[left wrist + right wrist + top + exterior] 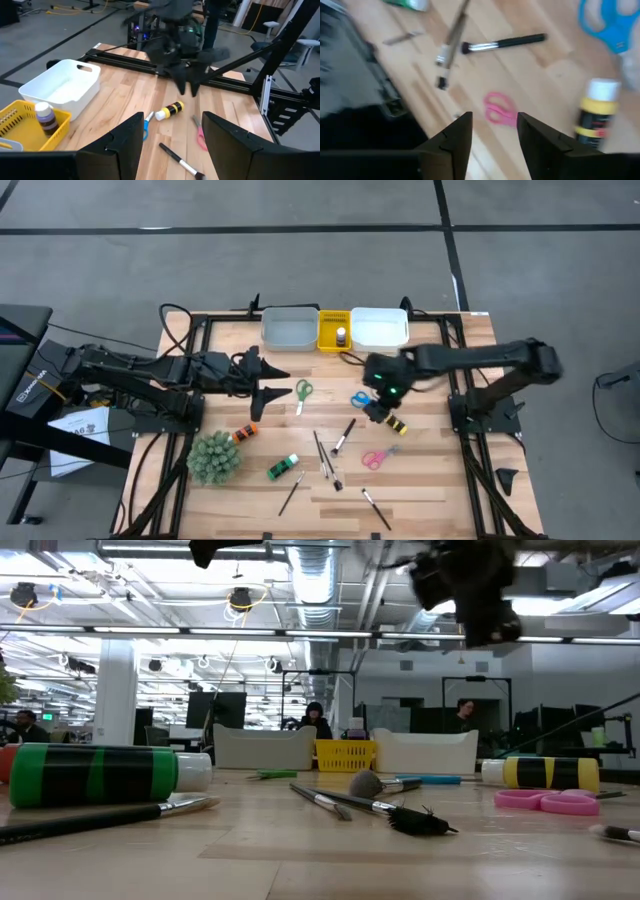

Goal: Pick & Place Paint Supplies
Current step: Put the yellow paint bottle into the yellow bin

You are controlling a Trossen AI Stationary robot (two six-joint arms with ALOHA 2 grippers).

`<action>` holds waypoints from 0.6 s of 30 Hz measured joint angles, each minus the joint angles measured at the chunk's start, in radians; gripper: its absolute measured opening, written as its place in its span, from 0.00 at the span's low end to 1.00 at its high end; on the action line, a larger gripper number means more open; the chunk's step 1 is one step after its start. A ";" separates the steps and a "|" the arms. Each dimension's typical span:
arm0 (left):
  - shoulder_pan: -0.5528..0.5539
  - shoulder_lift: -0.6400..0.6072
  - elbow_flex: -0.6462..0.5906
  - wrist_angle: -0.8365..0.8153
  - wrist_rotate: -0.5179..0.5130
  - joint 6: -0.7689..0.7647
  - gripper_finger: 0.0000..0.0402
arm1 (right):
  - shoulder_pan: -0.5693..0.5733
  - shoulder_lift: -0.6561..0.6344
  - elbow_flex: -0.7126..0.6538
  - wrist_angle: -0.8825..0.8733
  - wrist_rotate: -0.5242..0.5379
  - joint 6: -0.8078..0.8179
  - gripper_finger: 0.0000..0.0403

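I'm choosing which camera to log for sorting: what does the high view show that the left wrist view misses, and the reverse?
Only the high view shows the green scissors, green paint bottle, orange paint bottle and plant ball. Only the left wrist view shows the open left gripper from behind its own fingers. Both show the right gripper, yellow paint bottle, pink scissors, white tray and yellow tray.

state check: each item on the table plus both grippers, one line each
left gripper: open, empty, near green scissors
right gripper: open, empty, above yellow bottle
yellow bottle: lying on table
green bottle: lying on table
orange bottle: lying on table
pink scissors: flat on table
blue scissors: flat on table
yellow tray: holds one upright bottle
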 joint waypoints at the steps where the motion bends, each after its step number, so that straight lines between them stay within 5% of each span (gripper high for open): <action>1: 0.000 0.000 0.000 0.000 0.000 0.000 0.48 | -0.017 0.060 0.063 -0.082 0.002 -0.067 0.36; 9: 0.000 0.000 -0.024 0.000 -0.001 0.006 0.48 | -0.137 0.486 0.437 -0.497 0.163 -0.478 0.40; 18: -0.029 0.000 -0.032 0.003 -0.001 0.006 0.48 | -0.140 0.629 0.480 -0.575 0.188 -0.527 0.50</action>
